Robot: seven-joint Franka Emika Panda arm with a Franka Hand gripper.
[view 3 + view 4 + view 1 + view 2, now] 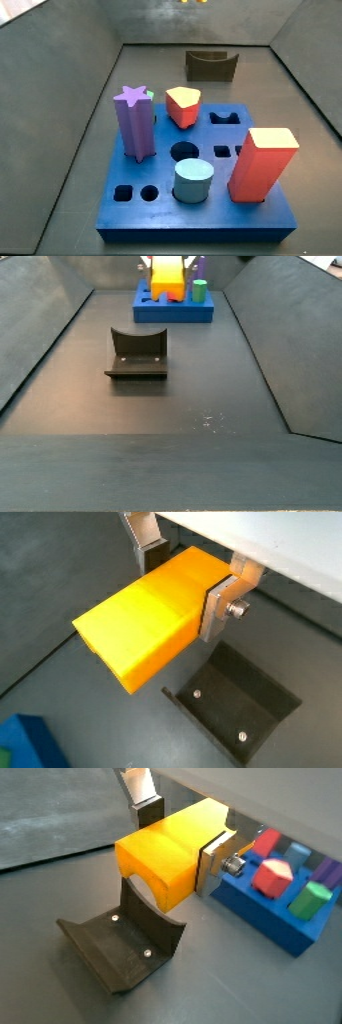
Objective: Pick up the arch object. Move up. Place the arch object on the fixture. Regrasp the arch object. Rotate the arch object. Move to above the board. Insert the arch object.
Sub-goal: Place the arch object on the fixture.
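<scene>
One big thing fills the far end of the floor: the thick blue square board (201,190) with its shaped cut-outs, carrying a purple star peg (132,122), a red five-sided peg with a yellow top (183,106), a pale blue cylinder (194,181) and a tall red block (265,164). Well apart from it stands the dark grey-olive fixture (136,353), its curved scoop empty. Up in the air, the gripper (187,574) has its silver plates pinching the small yellow-orange arch object (150,617) from both sides; in a wrist view the piece hangs above the fixture (127,943). I'd judge the lift is done and placing is in hand. Next comes lowering the arch squarely into the scoop before letting go.
</scene>
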